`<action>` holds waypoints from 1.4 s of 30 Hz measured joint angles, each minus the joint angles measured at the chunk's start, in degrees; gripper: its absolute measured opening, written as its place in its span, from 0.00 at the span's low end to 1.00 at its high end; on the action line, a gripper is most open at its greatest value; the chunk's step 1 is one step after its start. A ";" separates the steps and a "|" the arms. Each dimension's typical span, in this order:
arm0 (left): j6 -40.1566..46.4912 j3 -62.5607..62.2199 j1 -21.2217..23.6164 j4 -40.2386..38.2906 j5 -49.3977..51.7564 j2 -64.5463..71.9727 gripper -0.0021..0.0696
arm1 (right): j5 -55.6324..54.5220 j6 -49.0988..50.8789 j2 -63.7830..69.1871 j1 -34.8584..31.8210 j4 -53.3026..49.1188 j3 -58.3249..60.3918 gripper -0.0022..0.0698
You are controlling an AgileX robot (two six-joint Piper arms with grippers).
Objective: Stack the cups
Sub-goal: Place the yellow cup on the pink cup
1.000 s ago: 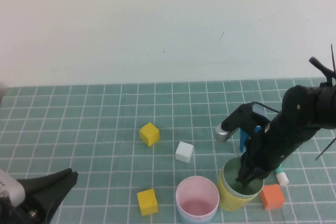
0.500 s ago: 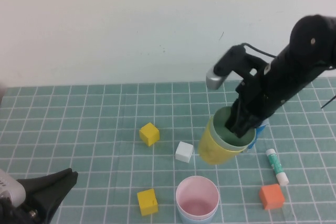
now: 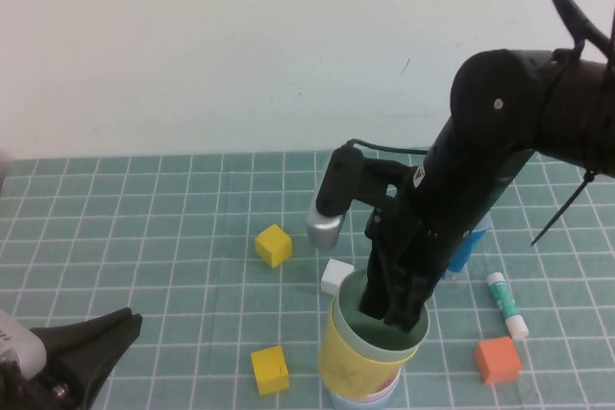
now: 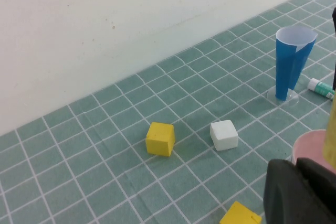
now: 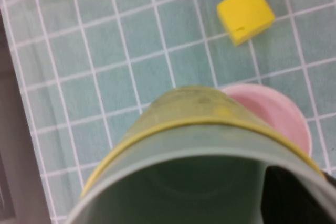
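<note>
Where right claw (image 3: 392,317) grips cups (image 3: 357,357), pink cup (image 3: 384,391) half-hidden — left claw (image 3: 82,352) cropped.

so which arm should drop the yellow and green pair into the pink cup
The right. The right gripper already grips the green cup nested in the yellow cup, held just above the pink cup. The left gripper sits shut and empty at the table's near left edge.
</note>
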 joint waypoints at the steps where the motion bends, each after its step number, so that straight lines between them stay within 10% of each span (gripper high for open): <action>1: 0.00 0.00 0.00 0.00 0.00 0.00 0.03 | 0.13 0.00 0.27 0.24 -0.63 0.00 0.08; 31: 0.00 0.00 0.00 0.00 0.22 0.00 0.03 | -7.21 -1.67 5.62 0.23 -4.40 0.00 0.10; 42: 0.00 0.00 0.00 0.00 0.22 0.00 0.03 | -7.75 -0.13 5.62 0.23 -4.09 -0.43 0.52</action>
